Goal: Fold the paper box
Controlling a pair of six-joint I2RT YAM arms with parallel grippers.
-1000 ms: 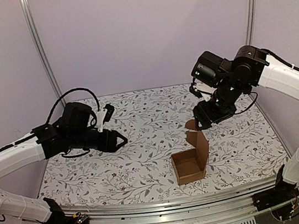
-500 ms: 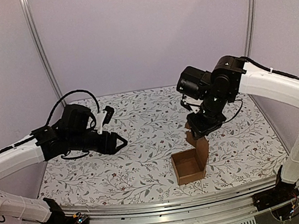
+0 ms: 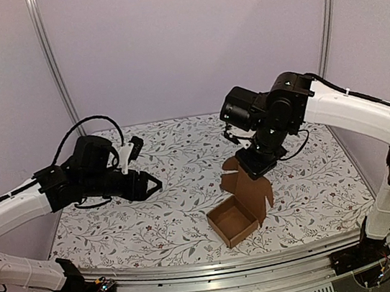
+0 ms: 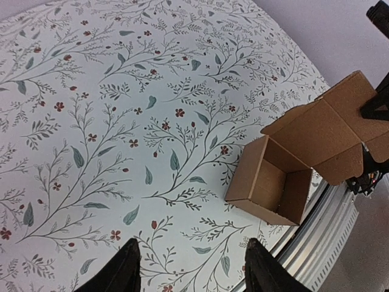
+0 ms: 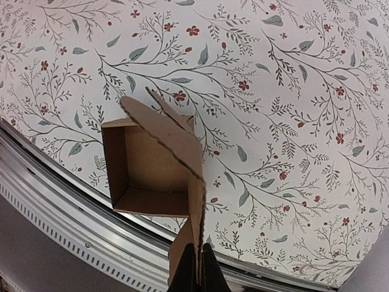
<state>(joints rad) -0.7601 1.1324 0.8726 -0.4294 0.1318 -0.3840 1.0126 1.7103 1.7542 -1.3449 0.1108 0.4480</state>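
The paper box (image 3: 233, 222) is a small brown carton, open at the top, near the table's front edge. Its lid flap (image 3: 249, 184) stands up behind it with side tabs spread. My right gripper (image 3: 254, 167) comes down from above and is shut on the top edge of that flap. In the right wrist view the thin flap (image 5: 182, 146) runs edge-on into the closed right gripper (image 5: 198, 269), with the box (image 5: 143, 173) cavity to its left. My left gripper (image 3: 151, 185) hovers open well left of the box. In the left wrist view the box (image 4: 267, 182) lies beyond the empty left gripper (image 4: 191, 267).
A floral cloth (image 3: 175, 214) covers the table. A metal rail (image 3: 220, 273) runs along the near edge, just in front of the box. Pale walls and two upright poles (image 3: 54, 71) close off the back and sides.
My right gripper moved left and down onto the lid flap and closed on it. The box turned and slid a little left. The left arm barely moved.
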